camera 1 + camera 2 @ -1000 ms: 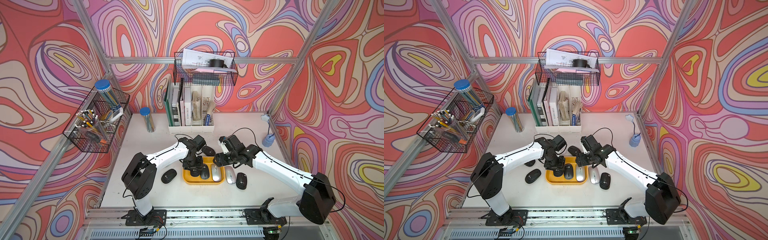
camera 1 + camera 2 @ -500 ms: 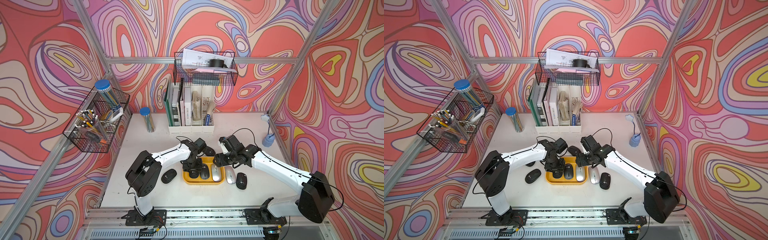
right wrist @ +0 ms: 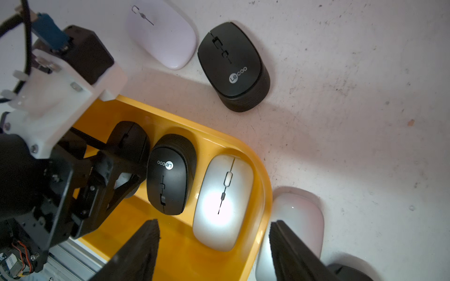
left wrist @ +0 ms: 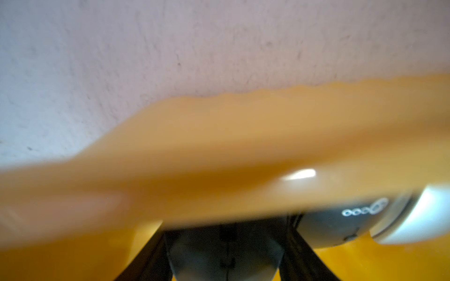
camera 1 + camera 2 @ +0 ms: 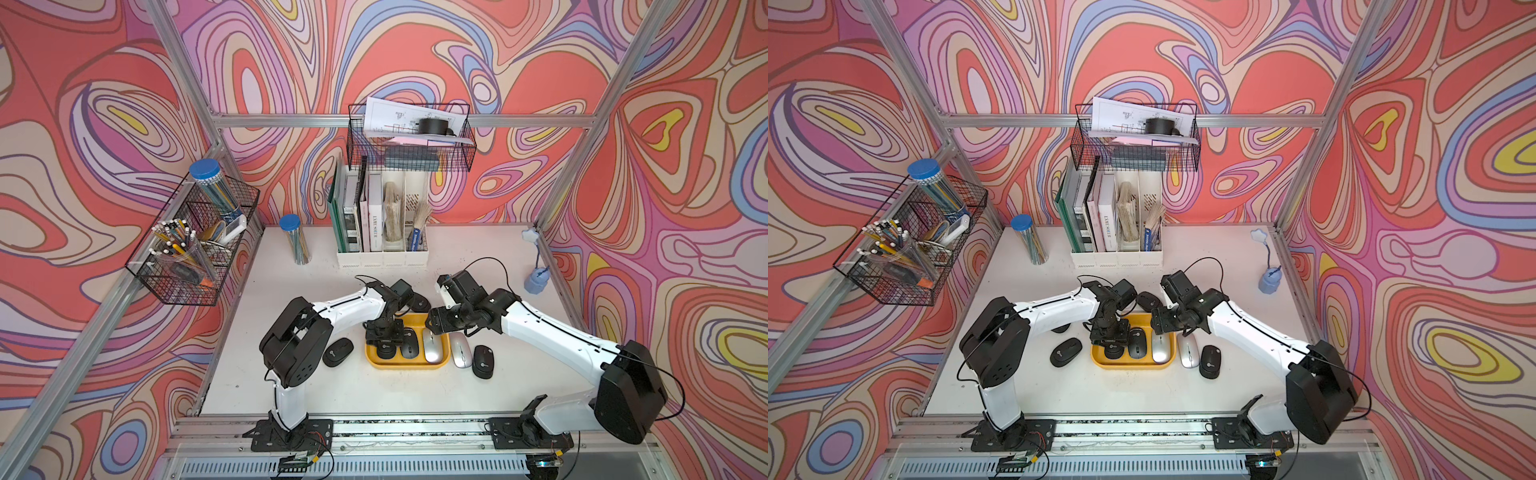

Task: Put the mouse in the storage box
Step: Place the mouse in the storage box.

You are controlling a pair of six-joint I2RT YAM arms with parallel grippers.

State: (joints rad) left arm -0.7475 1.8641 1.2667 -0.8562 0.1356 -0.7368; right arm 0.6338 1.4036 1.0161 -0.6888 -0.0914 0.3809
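Where both top views look down on the white surface, the left end effector is seen closed on a black oval plastic mouse. The mouse lies at the left end of the shallow yellow plastic rectangular storage box, beside a second black mouse and a silver mouse. The right end effector is held over the box's far right corner.

Through the left wrist camera, the gripped mouse is framed between two dark fingers, with the blurred yellow wall in the foreground.

Through the right wrist camera, the right end effector is shown open and empty over the box's rim.
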